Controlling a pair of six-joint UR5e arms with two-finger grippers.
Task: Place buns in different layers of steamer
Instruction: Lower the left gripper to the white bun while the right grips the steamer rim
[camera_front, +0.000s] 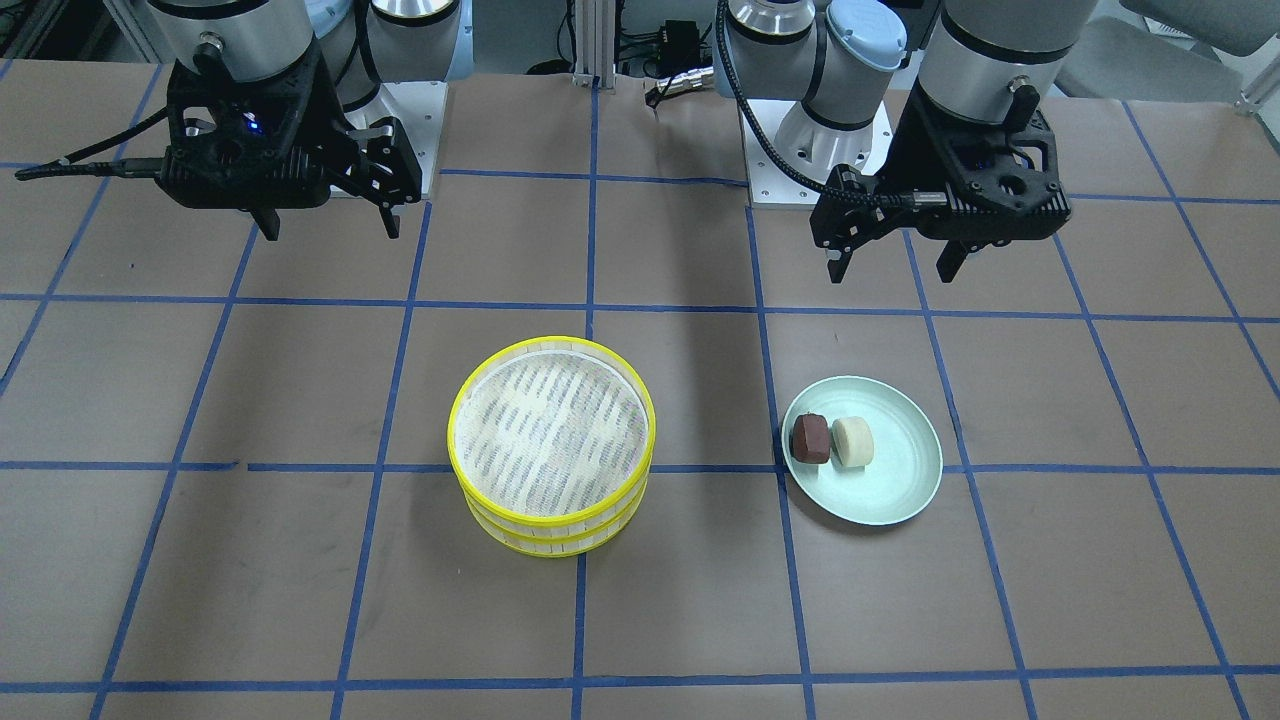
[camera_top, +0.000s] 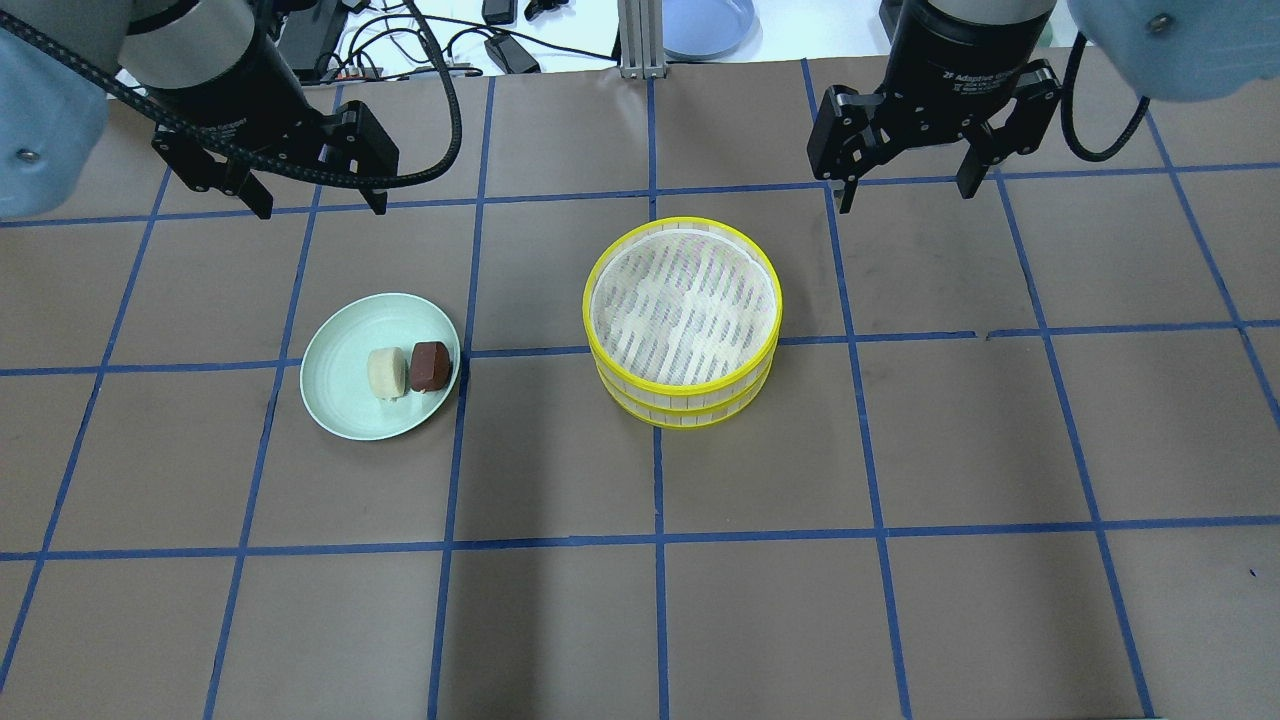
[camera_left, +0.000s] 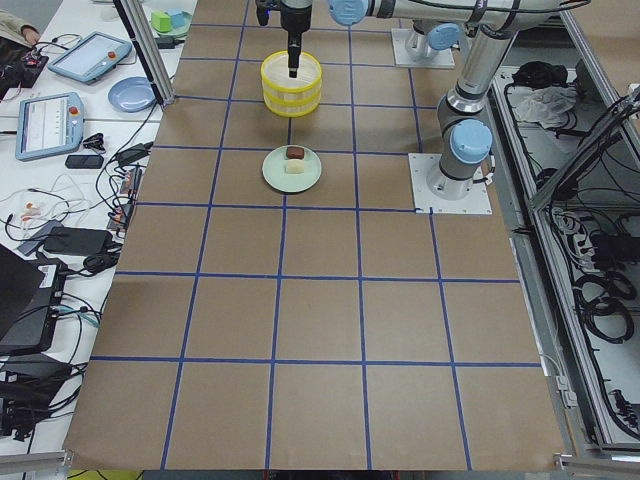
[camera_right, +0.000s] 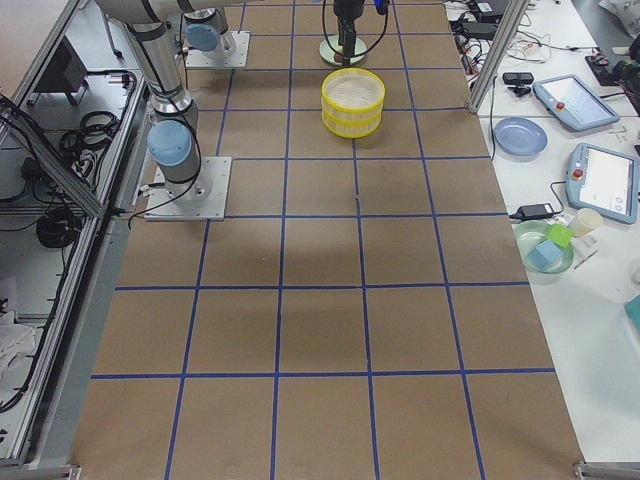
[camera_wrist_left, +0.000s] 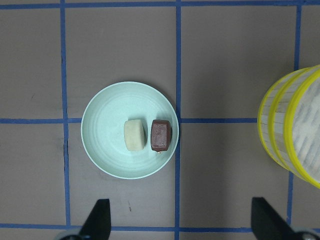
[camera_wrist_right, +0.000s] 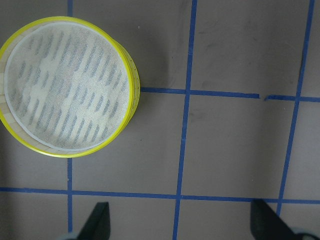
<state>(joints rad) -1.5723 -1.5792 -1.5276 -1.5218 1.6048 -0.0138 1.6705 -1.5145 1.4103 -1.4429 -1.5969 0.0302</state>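
The two steamer layers (camera_top: 684, 320) are stacked as one yellow-rimmed pile at the table's middle, also in the front view (camera_front: 551, 445) and the right wrist view (camera_wrist_right: 67, 87). The top mesh floor is bare. The cream-white bun (camera_top: 386, 372) and the reddish-brown bun (camera_top: 430, 366) lie side by side on a pale green plate (camera_top: 345, 395), also in the left wrist view, cream (camera_wrist_left: 134, 135) and brown (camera_wrist_left: 161, 135). My left gripper (camera_top: 312, 202) is open and empty, high behind the plate. My right gripper (camera_top: 906, 190) is open and empty, high behind the stack's right.
The brown table (camera_top: 640, 600) carries a blue tape grid. A blue plate (camera_top: 705, 20) and cables lie beyond the far edge. Tablets and bowls sit on the side benches (camera_right: 590, 150). The arm bases (camera_front: 800, 150) stand at the robot's side.
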